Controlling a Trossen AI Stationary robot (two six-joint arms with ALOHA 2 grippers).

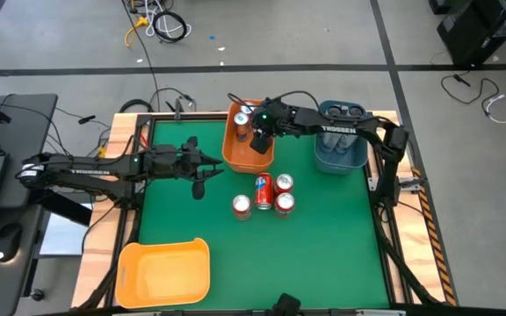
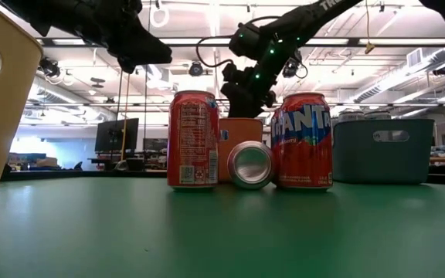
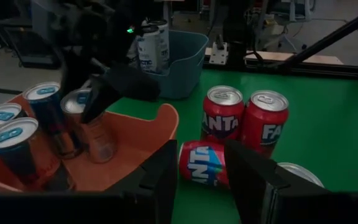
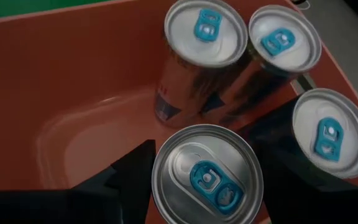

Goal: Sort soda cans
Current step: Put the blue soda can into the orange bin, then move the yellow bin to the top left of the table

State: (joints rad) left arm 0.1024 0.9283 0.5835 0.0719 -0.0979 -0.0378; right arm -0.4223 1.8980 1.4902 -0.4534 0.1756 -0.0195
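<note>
1. The green felt tabletop [image 1: 323, 254] fills the high view's centre, with a blue plastic bin [image 1: 339, 154] at upper right and a yellow plastic bin [image 1: 163, 272] at lower left.
2. The orange plastic bin [image 1: 235, 156] at upper centre holds four dark grey soda cans with blue tabs [image 4: 207, 59]; the right pincer [image 4: 204, 177] grips one between its fingers, near the bin's rim.
3. Four red soda cans [image 1: 264, 191] cluster mid-tabletop; the low view shows one lying on its side [image 2: 251, 164].
4. The left pincer [image 3: 201, 174] hovers partly open, empty, facing the red cans.
5. Risk: letting go while tilted could topple the gripped can against its neighbours, and the left pincer's approach could roll the lying can away.
6. The left wrist view shows white cans [image 3: 153, 46] in the blue bin.
</note>
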